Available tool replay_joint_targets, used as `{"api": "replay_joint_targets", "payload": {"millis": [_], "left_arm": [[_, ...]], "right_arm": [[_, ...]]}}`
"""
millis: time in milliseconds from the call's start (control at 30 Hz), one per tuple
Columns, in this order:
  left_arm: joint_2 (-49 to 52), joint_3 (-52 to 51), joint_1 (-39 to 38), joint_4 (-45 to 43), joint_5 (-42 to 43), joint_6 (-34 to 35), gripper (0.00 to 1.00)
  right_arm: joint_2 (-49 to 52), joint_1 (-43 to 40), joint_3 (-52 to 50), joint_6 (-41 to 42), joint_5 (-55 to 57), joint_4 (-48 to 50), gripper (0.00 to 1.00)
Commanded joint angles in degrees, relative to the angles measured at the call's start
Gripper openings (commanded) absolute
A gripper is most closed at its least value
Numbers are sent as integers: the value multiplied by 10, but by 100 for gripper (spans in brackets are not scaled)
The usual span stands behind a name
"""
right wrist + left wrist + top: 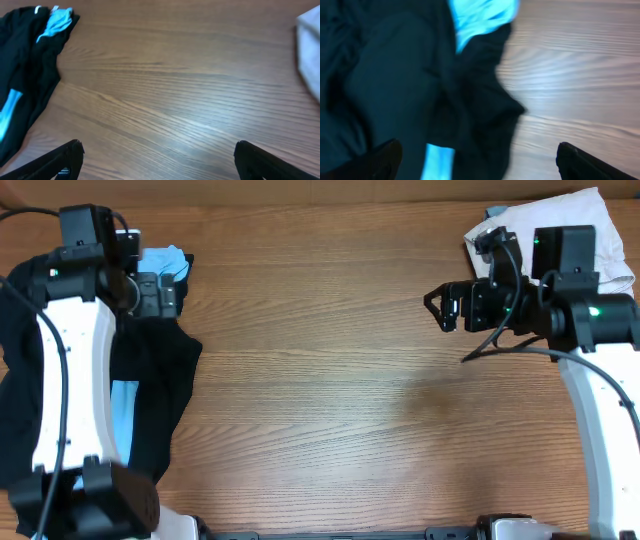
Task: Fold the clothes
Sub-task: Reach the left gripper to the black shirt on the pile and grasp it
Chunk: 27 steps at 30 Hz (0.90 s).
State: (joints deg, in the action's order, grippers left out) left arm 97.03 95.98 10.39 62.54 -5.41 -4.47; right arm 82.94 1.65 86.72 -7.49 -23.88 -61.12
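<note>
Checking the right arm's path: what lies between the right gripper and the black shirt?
Only bare table between right gripper and black shirt, seen overhead.

1. Table (330, 380): brown surface with a wood-grain pattern. In the overhead view the grain runs from 9 o'clock to 3 o'clock. The bare surface fills the centre of that view.

2. Table, left wrist view (580, 75): the surface occupies the sector from 12 o'clock to 5 o'clock. It is blurred and shows a pale sheen.

3. Table, right wrist view (175, 90): the surface fills most of the frame.

4. White cloth (585, 215): lies rumpled on the table at 2 o'clock in the overhead view, touching the surface.

5. White cloth, right wrist view (310, 50): appears at 3 o'clock, blurred and cut off by the frame edge.
</note>
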Motion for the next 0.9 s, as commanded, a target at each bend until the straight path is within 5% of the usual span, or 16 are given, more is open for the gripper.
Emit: {"api": "replay_joint_targets", "payload": {"millis": [0, 133, 467, 533, 700, 867], "left_arm": [[44, 12, 34, -16, -42, -24, 100], [100, 12, 52, -18, -42, -29, 97], [237, 12, 53, -9, -39, 9, 74], [252, 12, 52, -8, -37, 9, 61], [263, 13, 51, -5, -35, 9, 7], [258, 77, 36, 45, 16, 37, 4]], "right_arm": [[19, 4, 15, 4, -28, 1, 95], [34, 4, 14, 4, -28, 1, 87], [36, 4, 14, 4, -27, 3, 86], [36, 4, 14, 4, -27, 3, 86], [36, 4, 14, 4, -27, 4, 86], [36, 4, 14, 4, -28, 15, 81]]}}
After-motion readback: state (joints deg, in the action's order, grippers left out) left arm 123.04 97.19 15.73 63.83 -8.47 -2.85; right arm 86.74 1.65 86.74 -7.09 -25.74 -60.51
